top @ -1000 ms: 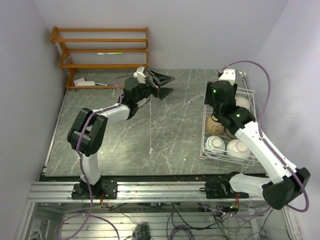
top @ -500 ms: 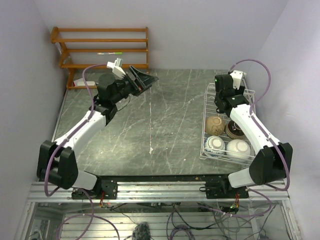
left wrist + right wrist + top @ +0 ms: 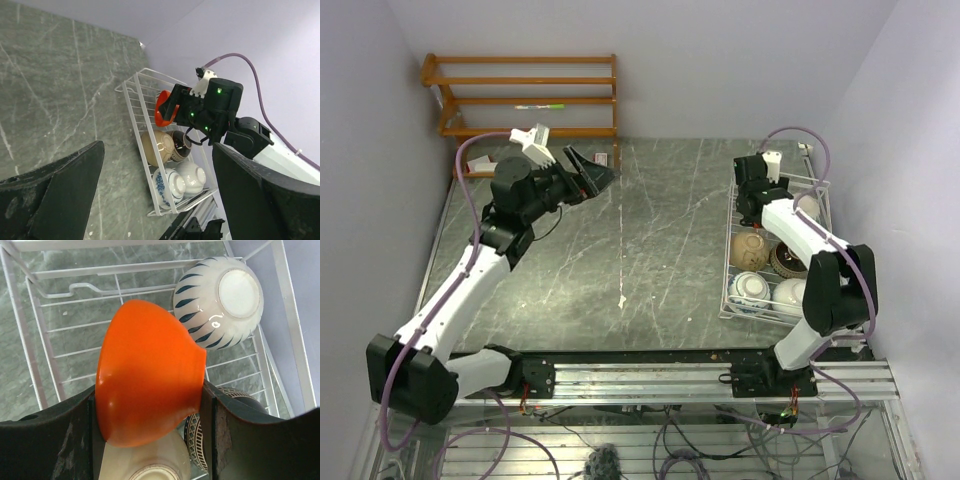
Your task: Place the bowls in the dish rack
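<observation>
dish rack [image 3: 728,285]: other bowls already inside | left gripper [image 3: 598,172]: you've swung it back left, jaws wide, empty | right gripper [image 3: 149,392]: now over rack's far end, clamping orange bowl [image 3: 145,350], ready to set down

Orange bowl [image 3: 150,375] hangs tilted over white wire rack [image 3: 125,268] holding other bowls [image 3: 217,300].

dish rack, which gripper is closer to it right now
Right. The right gripper is over the dish rack's far end, shut on the orange bowl. The left gripper hangs open across the table, near the wooden shelf.
</observation>
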Available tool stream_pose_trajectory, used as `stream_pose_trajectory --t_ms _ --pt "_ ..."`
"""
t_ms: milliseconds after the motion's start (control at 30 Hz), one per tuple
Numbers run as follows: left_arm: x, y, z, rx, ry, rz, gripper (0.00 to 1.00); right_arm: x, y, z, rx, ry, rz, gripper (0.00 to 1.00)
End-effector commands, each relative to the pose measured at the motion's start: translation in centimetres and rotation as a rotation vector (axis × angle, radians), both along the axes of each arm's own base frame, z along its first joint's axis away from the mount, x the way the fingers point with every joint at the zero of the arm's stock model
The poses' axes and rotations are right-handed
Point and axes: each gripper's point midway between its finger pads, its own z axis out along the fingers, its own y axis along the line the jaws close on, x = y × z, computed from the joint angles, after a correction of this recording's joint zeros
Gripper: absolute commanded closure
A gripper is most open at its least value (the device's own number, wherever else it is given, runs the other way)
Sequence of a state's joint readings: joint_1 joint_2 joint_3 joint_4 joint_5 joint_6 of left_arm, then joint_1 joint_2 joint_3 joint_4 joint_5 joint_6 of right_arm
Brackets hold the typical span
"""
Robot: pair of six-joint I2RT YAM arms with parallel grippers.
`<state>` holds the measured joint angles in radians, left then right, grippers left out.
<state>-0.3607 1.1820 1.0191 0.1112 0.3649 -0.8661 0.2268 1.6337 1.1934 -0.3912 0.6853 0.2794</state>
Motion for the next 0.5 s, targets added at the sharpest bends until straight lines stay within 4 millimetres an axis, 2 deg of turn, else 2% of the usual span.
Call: stream_pose_trajectory --t_ms 0,133,333,467 --pt "-0.6 1.9 0.8 0.086 -0.054 0.062 0.01 1.6 -0.9 1.1 -0.04 -0.051 -0.046 1.0" --pt "-1.5 2.5 1.7 0.106 -0.08 0.071 0.01 2.0 -1.4 0.4 -0.082 -0.014 -0.079 1.0" --pt "-2.2 3.0 2.0 0.128 -0.086 0.082 0.01 3.3 -1.6 -0.9 -0.127 0.034 -0.086 1.0" --pt "-2.6 3.4 2.3 0.138 -0.092 0.092 0.01 3.6 -1.8 -1.7 -0.146 0.059 -0.097 0.88"
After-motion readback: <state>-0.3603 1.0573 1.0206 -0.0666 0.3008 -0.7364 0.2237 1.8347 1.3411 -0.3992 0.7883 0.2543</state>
